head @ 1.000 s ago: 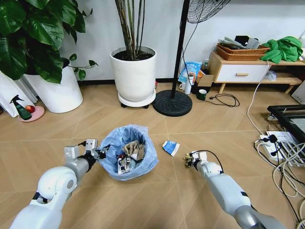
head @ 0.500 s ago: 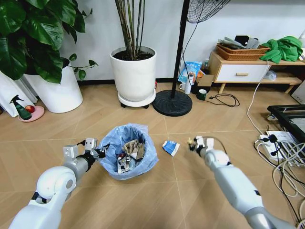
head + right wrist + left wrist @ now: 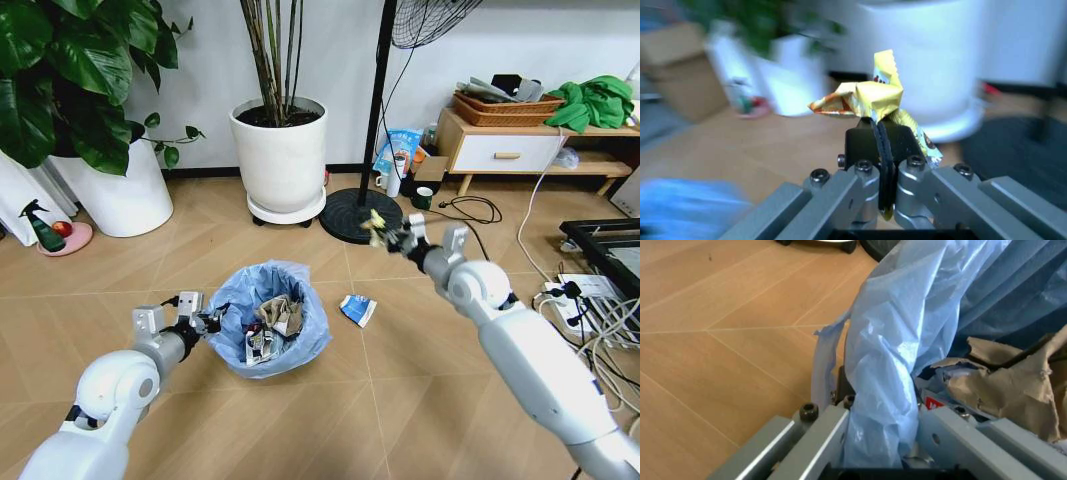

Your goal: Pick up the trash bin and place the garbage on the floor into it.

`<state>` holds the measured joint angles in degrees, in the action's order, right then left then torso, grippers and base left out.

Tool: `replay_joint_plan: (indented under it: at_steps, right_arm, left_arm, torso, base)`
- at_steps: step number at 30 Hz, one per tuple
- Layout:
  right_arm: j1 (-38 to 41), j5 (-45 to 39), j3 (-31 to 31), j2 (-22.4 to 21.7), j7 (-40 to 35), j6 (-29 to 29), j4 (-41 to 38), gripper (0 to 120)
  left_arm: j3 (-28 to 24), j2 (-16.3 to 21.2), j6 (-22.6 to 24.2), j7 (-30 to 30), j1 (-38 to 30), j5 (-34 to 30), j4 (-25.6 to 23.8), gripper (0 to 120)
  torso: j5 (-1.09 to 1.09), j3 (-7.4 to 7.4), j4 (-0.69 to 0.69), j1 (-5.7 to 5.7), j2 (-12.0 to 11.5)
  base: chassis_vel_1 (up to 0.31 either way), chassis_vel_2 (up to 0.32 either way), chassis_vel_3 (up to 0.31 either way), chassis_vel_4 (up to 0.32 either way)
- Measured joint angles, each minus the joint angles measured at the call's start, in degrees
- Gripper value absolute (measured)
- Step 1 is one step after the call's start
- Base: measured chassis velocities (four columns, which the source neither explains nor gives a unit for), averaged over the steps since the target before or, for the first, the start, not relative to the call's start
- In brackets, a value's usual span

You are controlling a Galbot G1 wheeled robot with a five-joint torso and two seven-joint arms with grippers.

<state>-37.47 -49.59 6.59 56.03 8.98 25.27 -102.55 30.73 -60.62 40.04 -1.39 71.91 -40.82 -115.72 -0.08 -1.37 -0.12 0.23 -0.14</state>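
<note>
The trash bin (image 3: 270,318) with its light blue bag stands on the floor (image 3: 200,250), holding a brown wad (image 3: 283,312) and a black-white carton (image 3: 260,345). My left gripper (image 3: 212,320) is shut on the bin's rim and bag (image 3: 883,405). My right gripper (image 3: 385,232) is raised above the floor, right of and beyond the bin, shut on a yellow wrapper (image 3: 870,97). A blue-white packet (image 3: 358,309) lies on the floor just right of the bin.
Two large white plant pots (image 3: 281,160) (image 3: 115,185) and a fan's black base (image 3: 355,215) stand behind the bin. A low wooden cabinet (image 3: 520,150) sits at the back right. Cables and a power strip (image 3: 575,295) cover the floor on the right.
My right arm has lifted from floor level and swung up and back with the yellow wrapper in its fingers. The left gripper and the bin have stayed put.
</note>
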Motion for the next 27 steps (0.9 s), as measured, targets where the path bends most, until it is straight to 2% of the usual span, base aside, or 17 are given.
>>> replay_joint_plan:
  at_steps: [5, 6, 9, 10, 13, 20, 21, 23, 27]
  right_arm:
    - [4.5, -5.6, -7.0, -0.3, 1.8, 2.6, -6.0, 0]
    - [4.5, -5.6, -7.0, -0.3, 1.8, 2.6, -6.0, 0]
    - [7.3, -8.4, -14.2, -0.5, 2.1, 3.1, -8.1, 0]
    - [7.3, -8.4, -14.2, -0.5, 2.1, 3.1, -8.1, 0]
    - [8.9, -8.3, -19.6, -0.4, 2.9, 3.2, -8.3, 0]
    - [8.8, -5.8, -22.0, -0.6, 5.5, 3.7, -8.6, 2]
    - [8.4, -4.1, -22.3, -1.0, 6.3, 3.6, -8.7, 10]
    - [8.1, -3.4, -22.4, -1.2, 6.6, 3.4, -8.9, 13]
    - [7.6, -2.3, -22.7, -1.6, 6.7, 3.0, -9.2, 30]
  left_arm:
    - [-0.3, 0.0, 0.1, 0.0, 0.0, 0.0, 0.0, 0]
    - [-0.3, 0.0, 0.1, 0.0, 0.0, 0.0, 0.0, 0]
    - [-0.3, 0.1, 0.1, 0.0, -0.2, 0.0, 0.2, 0]
    - [-0.3, 0.1, 0.1, 0.0, -0.2, 0.0, 0.2, 0]
    - [-0.4, 0.1, 0.1, 0.0, -0.6, 0.0, 0.3, 0]
    - [-0.4, 0.2, 0.1, 0.0, -1.1, -0.1, 0.7, 0]
    - [-0.4, 0.2, 0.1, 0.0, -1.2, -0.1, 0.8, 0]
    - [-0.4, 0.2, 0.1, 0.1, -1.2, -0.1, 0.9, 0]
    - [-0.8, -0.1, 0.1, 0.1, -1.5, -0.1, 1.1, 0]
  torso:
    - [0.02, 0.0, 0.0, 0.0, 0.0]
    - [0.02, 0.0, 0.0, 0.0, 0.0]
    - [0.01, 0.0, 0.0, 0.0, 0.0]
    - [0.01, 0.0, 0.0, 0.0, 0.0]
    - [0.02, 0.0, 0.0, 0.0, 0.0]
    - [0.02, 0.0, 0.0, 0.0, 0.0]
    - [0.03, 0.0, -0.01, 0.0, 0.0]
    - [0.03, 0.0, -0.01, 0.0, 0.0]
    - [0.03, 0.0, -0.01, 0.0, 0.0]
  base:
    - [0.0, 0.0, 0.0, 0.0]
    - [0.0, 0.0, 0.0, 0.0]
    - [0.0, 0.0, 0.0, 0.0]
    - [0.0, 0.0, 0.0, 0.0]
    - [0.0, 0.0, 0.0, 0.0]
    - [0.0, 0.0, 0.0, 0.0]
    - [0.0, 0.0, 0.0, 0.0]
    - [0.0, 0.0, 0.0, 0.0]
    - [0.0, 0.0, 0.0, 0.0]
